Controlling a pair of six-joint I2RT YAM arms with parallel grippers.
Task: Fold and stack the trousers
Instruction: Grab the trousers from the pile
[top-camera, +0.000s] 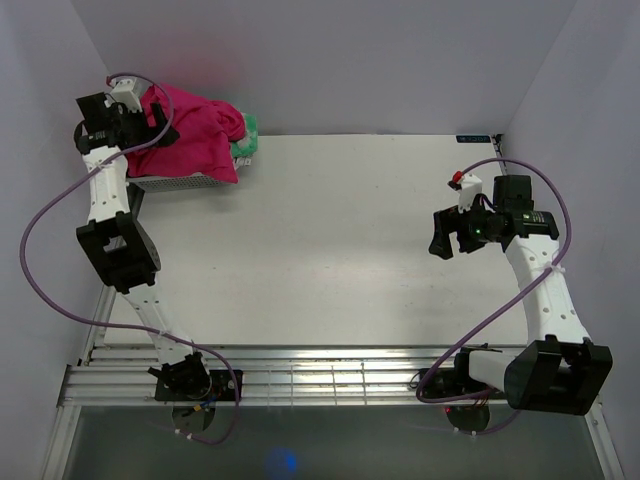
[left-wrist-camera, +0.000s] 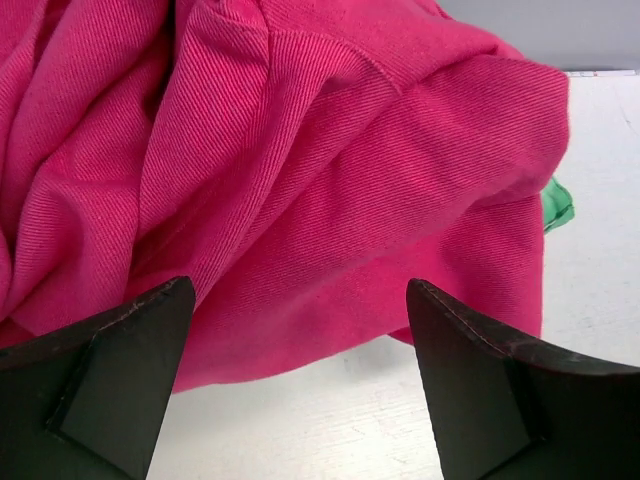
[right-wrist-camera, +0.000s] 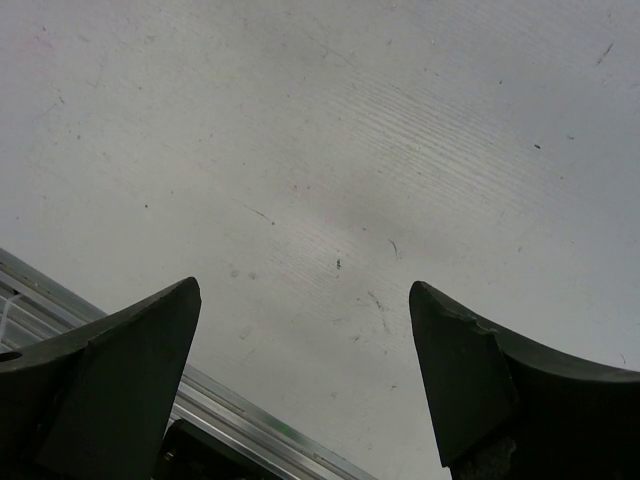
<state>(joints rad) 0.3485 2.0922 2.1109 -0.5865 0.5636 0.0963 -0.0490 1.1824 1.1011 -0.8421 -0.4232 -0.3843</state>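
The magenta-pink trousers (top-camera: 190, 135) lie in a crumpled heap at the far left corner of the white table (top-camera: 350, 250). My left gripper (top-camera: 150, 118) is open at the heap's left side. In the left wrist view the trousers (left-wrist-camera: 300, 150) fill the frame just beyond the spread fingertips, and my left gripper (left-wrist-camera: 300, 284) holds nothing. My right gripper (top-camera: 450, 240) is open and empty over the right part of the table, far from the trousers. In the right wrist view my right gripper (right-wrist-camera: 305, 285) shows only bare table between its fingers.
A green garment (top-camera: 246, 140) peeks out at the heap's right edge, and it also shows in the left wrist view (left-wrist-camera: 558, 203). A grey mottled edge (top-camera: 185, 184) shows under the heap. A metal rail (top-camera: 330, 365) runs along the near table edge. White walls close the back and sides.
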